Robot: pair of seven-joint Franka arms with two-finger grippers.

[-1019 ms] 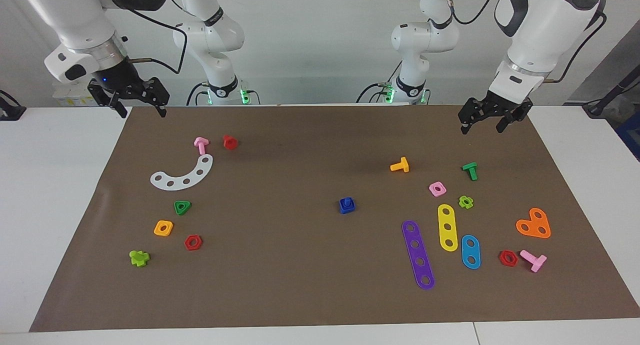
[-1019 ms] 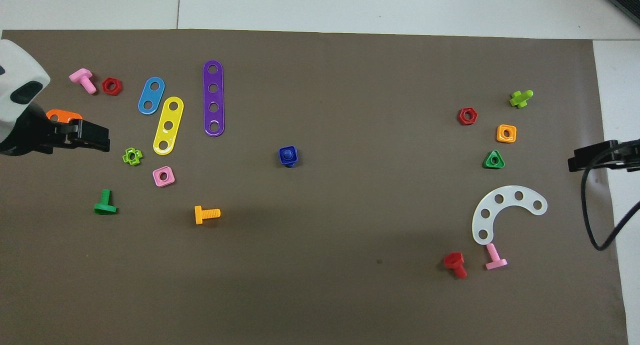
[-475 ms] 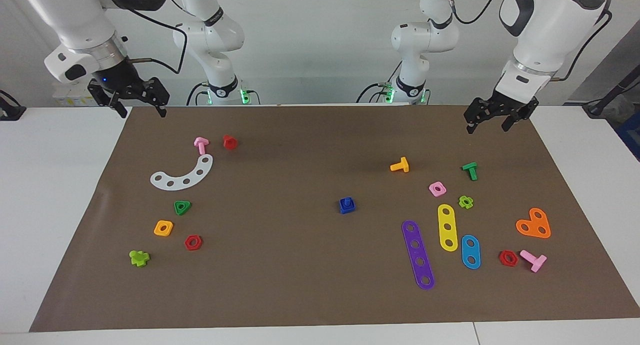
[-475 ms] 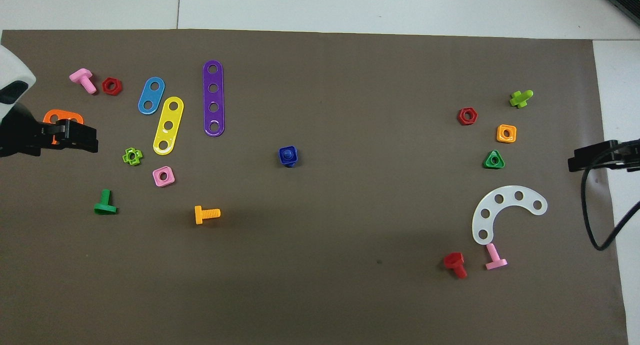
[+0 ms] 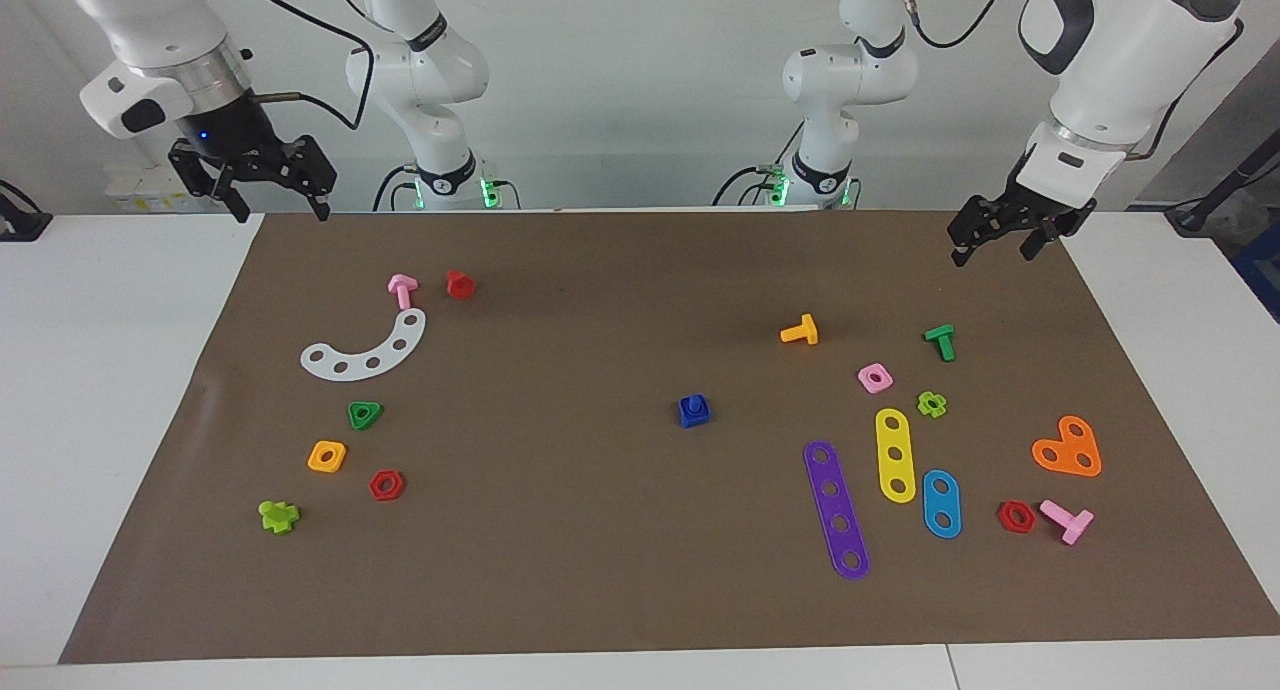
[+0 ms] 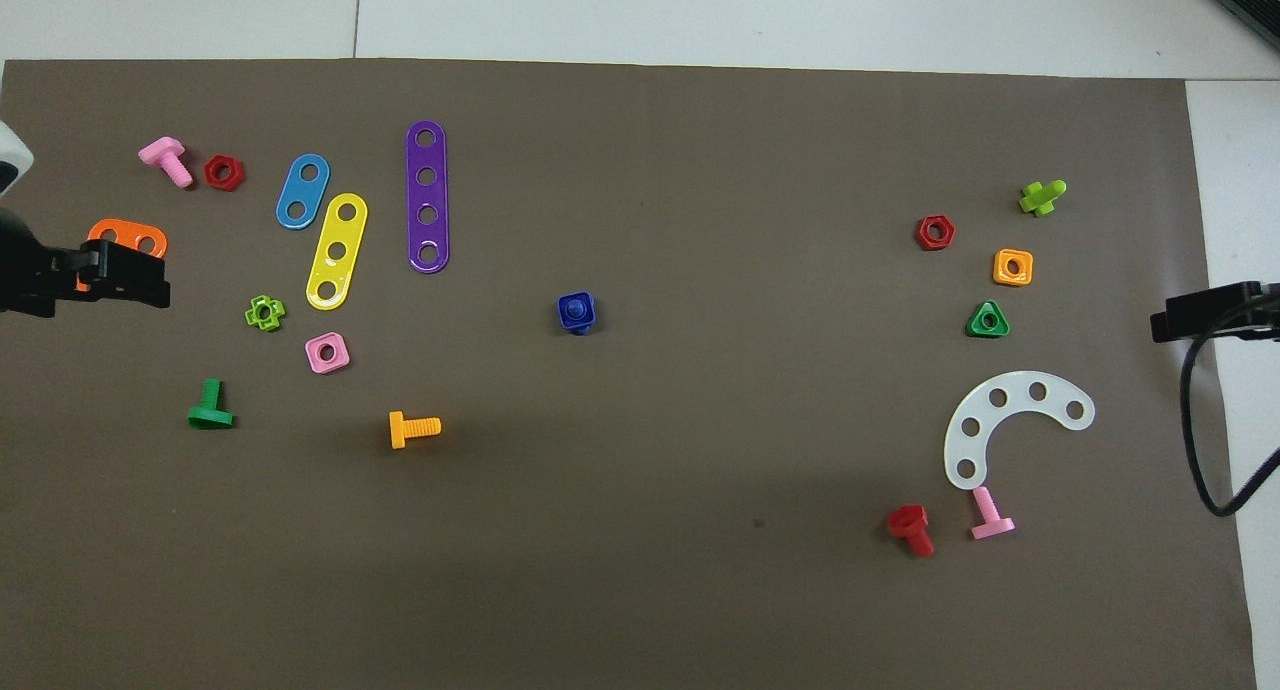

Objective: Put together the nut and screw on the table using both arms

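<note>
Item: nut and screw, both dark blue. They sat together at the centre of the frame in both views, the screw standing in the nut's hole, on the brown mat of the table. Nothing touched them.

Item: left gripper. It hung at the upper right of the facing view, over the mat's edge nearest the robots, fingers spread apart and holding nothing. In the overhead view its black tip showed at the left edge, overlapping the orange heart plate.

Item: right gripper. It hung at the upper left of the facing view, raised over the mat's corner, fingers spread wide and empty. In the overhead view only its tip showed at the right edge.

Item: loose parts toward the left arm's end, lower right of the facing view: purple strip, yellow strip, blue strip, pink square nut, green screw, orange screw.

Item: loose parts toward the right arm's end, left of the facing view: white curved plate, green triangular nut, orange square nut, red screw.

Writing: none of the parts bore a readable label; lettering on the arms' joints could not be made out.
</note>
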